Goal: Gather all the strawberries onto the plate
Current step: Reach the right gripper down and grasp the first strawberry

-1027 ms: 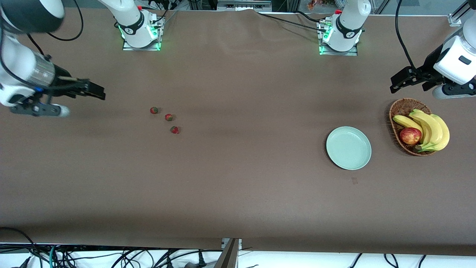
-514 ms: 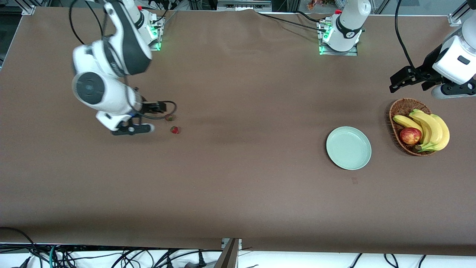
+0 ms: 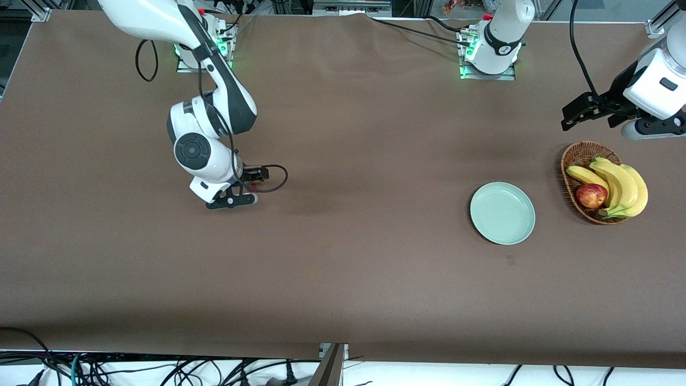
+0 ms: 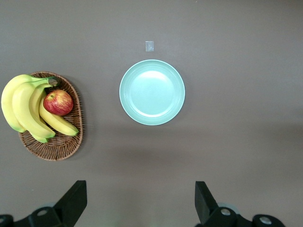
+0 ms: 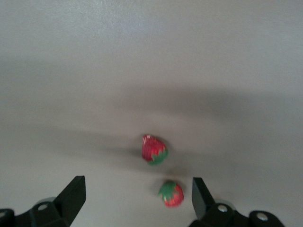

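Strawberries: two show in the right wrist view, lying on the brown table toward the right arm's end. One strawberry lies on its side, leafy top toward the camera edge; the second strawberry lies just beside it, apart, not touching. Both sit in the gap between the right gripper's two fingers, the second one close to one fingertip. Fingers are spread wide, nothing between them gripped.

Front view: the right gripper hangs low over the berry spot, the arm's wrist and cable covering most of it; only a speck of red shows at the fingers. A third berry cannot be made out in any view.

Plate: pale mint-green, bare, resting toward the left arm's end of the table, well apart from the berries.

Wicker basket stands beside the plate, closer to the table's end, holding bananas and an apple.

Left gripper waits in the air above the basket, fingers parted wide, holding nothing; its wrist view looks straight down on the plate and basket.
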Robot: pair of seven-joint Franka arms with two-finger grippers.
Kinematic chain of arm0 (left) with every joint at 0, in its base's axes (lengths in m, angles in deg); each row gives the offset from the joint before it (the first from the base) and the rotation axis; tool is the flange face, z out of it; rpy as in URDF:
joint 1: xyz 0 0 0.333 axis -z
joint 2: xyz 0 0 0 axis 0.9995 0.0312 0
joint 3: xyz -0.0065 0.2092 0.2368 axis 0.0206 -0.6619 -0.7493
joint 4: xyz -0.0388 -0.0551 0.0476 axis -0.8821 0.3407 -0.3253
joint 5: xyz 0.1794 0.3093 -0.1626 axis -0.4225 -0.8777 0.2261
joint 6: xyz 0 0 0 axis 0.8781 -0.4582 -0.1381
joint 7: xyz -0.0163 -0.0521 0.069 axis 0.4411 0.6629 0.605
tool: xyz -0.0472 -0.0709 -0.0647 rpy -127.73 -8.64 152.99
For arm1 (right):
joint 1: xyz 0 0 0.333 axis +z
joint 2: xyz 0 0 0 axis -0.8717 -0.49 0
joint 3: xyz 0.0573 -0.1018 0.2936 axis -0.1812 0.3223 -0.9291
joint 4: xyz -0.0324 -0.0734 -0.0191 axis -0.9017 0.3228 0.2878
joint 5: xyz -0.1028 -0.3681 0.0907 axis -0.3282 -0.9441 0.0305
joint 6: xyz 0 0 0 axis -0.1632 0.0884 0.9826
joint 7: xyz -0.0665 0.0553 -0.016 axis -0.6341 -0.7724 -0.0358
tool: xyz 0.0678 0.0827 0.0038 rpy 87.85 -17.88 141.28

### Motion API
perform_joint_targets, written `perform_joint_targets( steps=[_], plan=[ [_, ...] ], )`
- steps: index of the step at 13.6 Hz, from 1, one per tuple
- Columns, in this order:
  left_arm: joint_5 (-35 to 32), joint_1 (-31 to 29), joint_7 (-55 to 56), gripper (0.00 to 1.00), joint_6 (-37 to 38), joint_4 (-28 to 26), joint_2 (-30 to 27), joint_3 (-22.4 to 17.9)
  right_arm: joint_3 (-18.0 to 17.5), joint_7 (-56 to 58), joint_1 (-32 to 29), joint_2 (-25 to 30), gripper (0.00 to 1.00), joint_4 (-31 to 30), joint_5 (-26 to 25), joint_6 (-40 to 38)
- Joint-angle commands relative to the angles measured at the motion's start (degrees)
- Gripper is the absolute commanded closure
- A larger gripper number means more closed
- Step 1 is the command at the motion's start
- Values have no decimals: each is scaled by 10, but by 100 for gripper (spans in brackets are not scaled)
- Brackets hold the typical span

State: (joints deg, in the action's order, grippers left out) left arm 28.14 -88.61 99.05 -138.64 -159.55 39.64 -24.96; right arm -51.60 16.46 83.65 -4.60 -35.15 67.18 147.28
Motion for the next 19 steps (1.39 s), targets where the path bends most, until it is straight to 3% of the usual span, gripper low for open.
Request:
perform_joint_targets(
  steps=[1,3,6,11,14,15,17,19],
  plan=[
    [-3,-5,-7,0,13,18,8,5,-4,17,-4,-36,1,-3,4,44],
    [-3,-5,-7,0,14,18,8,5,-4,21,-7,-51,2,-3,4,60],
    [-3,-5,-7,0,14,18,8,5,-4,25,-10,-60,18,-8,5,75],
    [-3,-5,-6,0,15,18,8,5,-6,17,-9,-46,55,-37,8,72],
    [-3,-5,-9,0,23,19,10,4,-6,15,-9,-34,89,-48,27,69],
    [-2,-4,-9,0,23,19,11,4,-6,11,-9,-31,97,-44,36,67],
    [-2,-3,-9,0,23,19,11,5,-32,-31,-6,-33,99,-10,55,61],
    [-2,-3,-9,0,24,19,11,5,-68,-117,10,-62,99,62,86,62]
  ],
)
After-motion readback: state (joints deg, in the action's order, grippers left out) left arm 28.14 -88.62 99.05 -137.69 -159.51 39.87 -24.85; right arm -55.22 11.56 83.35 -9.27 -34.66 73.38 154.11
